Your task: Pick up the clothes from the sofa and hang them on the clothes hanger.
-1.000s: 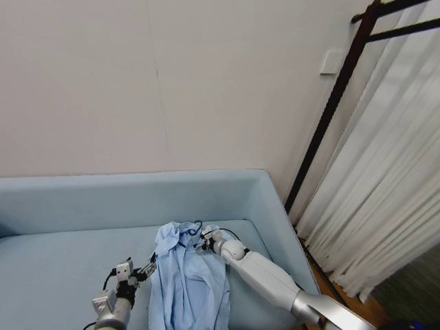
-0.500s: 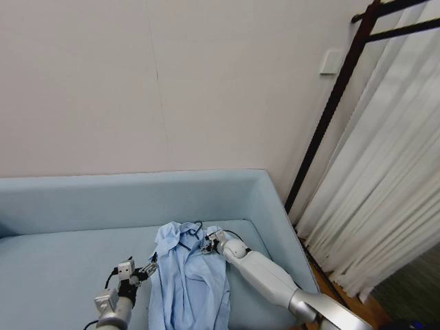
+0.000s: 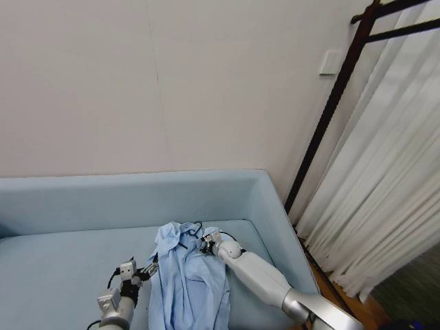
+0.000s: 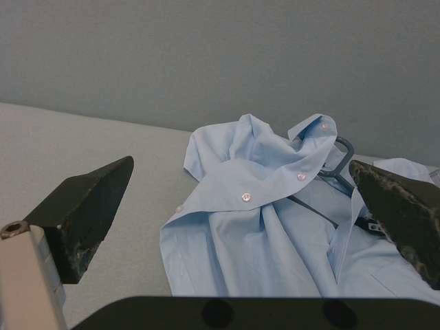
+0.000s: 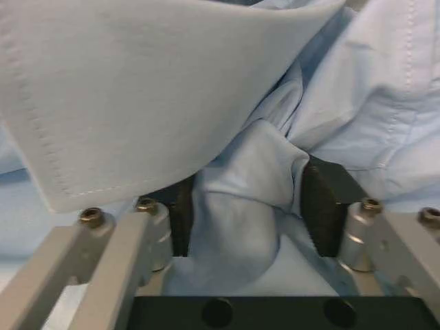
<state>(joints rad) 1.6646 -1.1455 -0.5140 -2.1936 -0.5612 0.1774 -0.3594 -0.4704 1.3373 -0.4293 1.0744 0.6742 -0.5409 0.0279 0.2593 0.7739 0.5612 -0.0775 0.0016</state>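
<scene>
Light-blue button-up shirt (image 3: pixel 189 275) lies crumpled on the seat of the pale blue sofa (image 3: pixel 69 199), towards its right-hand end. A dark hanger (image 4: pixel 337 165) sits inside the collar. At the collar, the right tool (image 3: pixel 204 241) has its pads closed onto a bunched fold of the fabric. Just beside the shirt's left edge, the left tool (image 3: pixel 148 267) hovers with jaws spread wide, holding nothing. Beyond the sofa's right end stands a dark clothes rack (image 3: pixel 330 110), in front of white curtains (image 3: pixel 392 192).
</scene>
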